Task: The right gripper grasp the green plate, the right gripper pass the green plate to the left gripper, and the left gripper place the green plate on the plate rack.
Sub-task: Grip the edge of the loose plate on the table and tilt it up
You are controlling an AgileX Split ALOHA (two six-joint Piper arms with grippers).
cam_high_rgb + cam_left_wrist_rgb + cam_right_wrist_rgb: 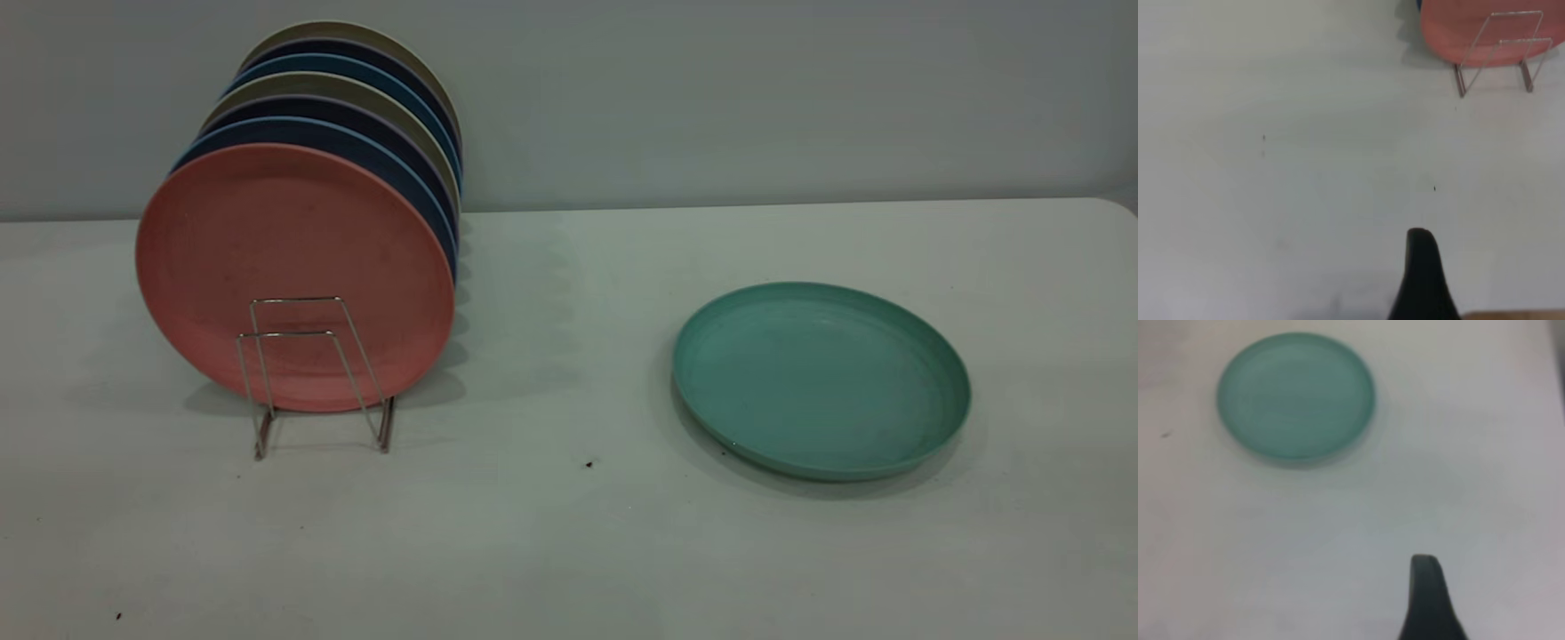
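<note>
The green plate [821, 378] is seen lying flat on the table [569, 533], well apart from the plate rack [311, 373], ungrasped. No step is judged done. One finger each of the right gripper [1429, 597] and left gripper [1423, 273] is shown; their spread cannot be told.

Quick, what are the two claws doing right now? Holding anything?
Left gripper: holding nothing, above bare table; open or shut cannot be told.
Right gripper: holding nothing, away from the green plate; cannot be told either.
</note>
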